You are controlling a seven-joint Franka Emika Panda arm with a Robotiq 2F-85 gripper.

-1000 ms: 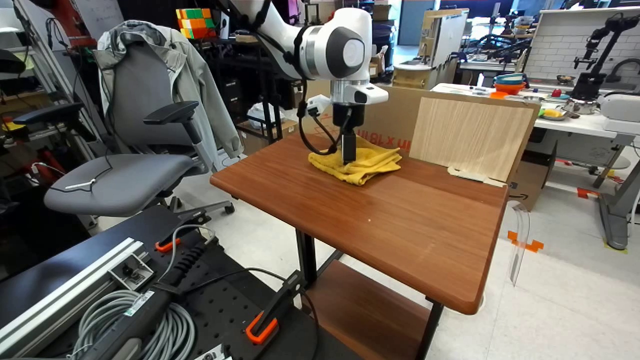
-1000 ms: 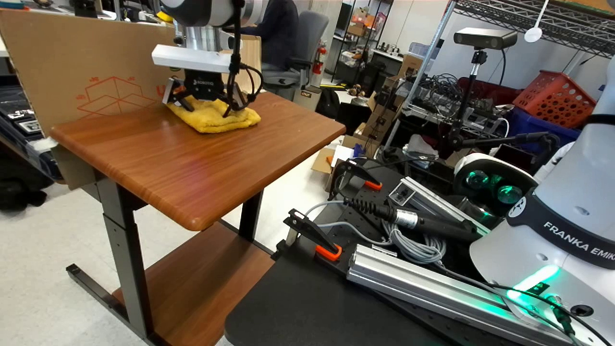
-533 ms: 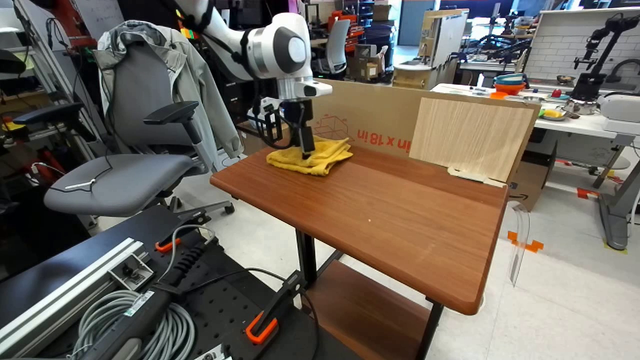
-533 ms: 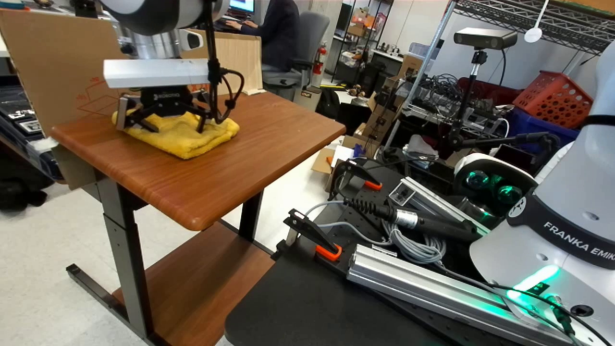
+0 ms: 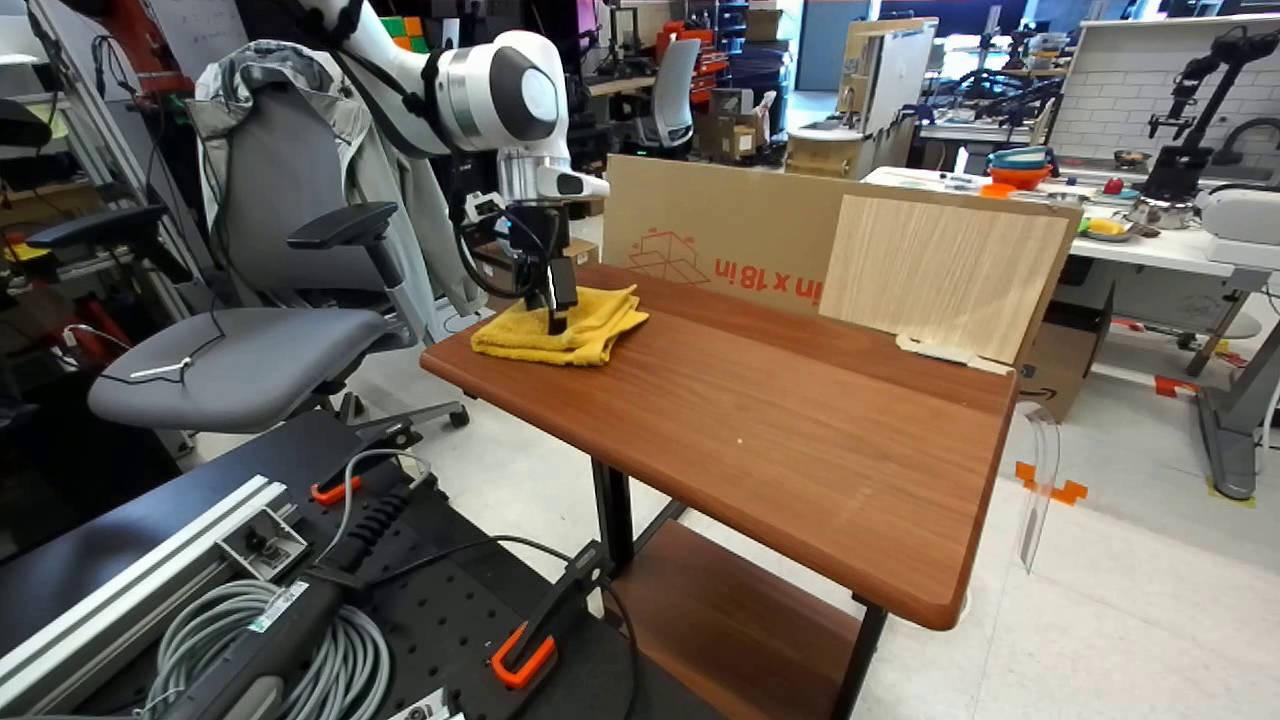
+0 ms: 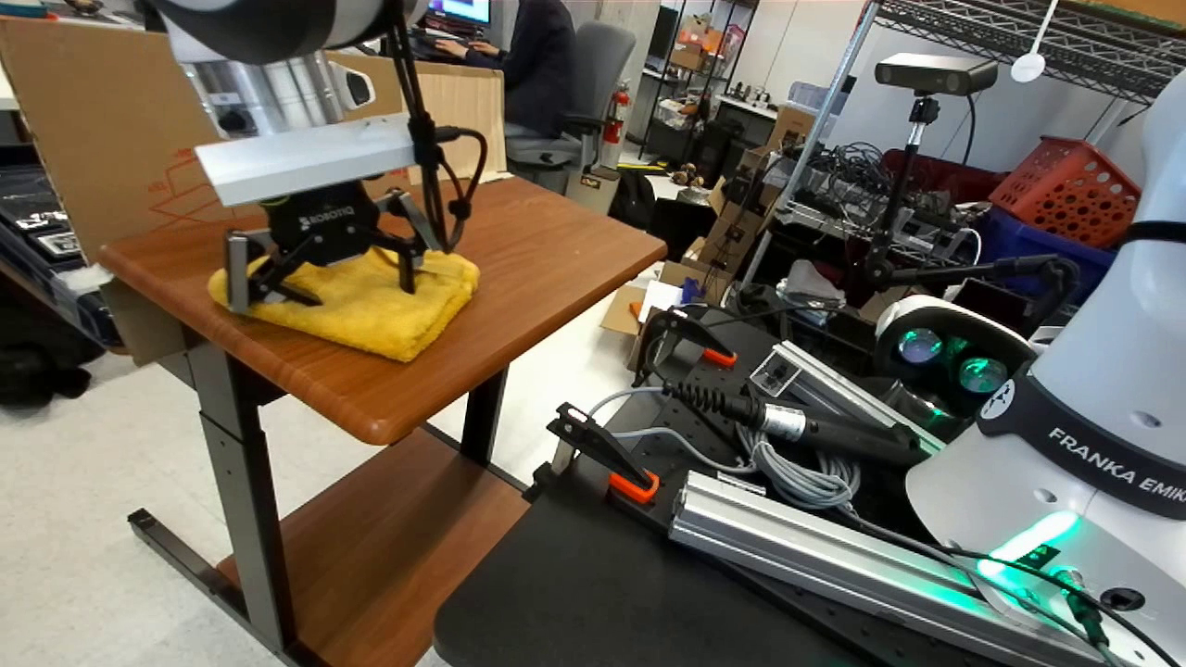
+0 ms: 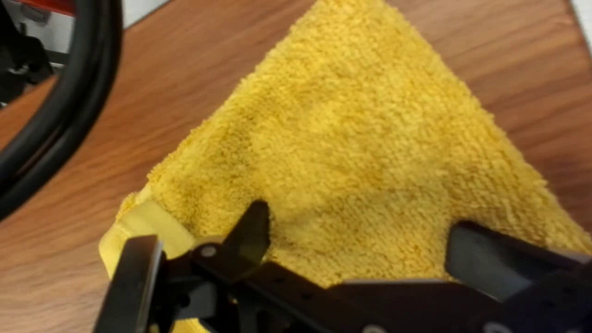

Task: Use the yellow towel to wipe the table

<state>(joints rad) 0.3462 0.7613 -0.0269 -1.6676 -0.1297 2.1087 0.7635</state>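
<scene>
We have the yellow towel (image 6: 380, 320) directly under the end effector (image 7: 358, 226), jaws apart, near a desk (image 5: 800, 430) corner.

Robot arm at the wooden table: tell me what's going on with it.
The robot arm has its gripper down on a folded yellow towel lying on the wooden table. It looks to be wiping: over the last second the towel has slid toward the table end near the gray chair with a jacket on it. The fingers stand apart with their tips on the cloth, so it seems pushed along rather than pinched.
</scene>
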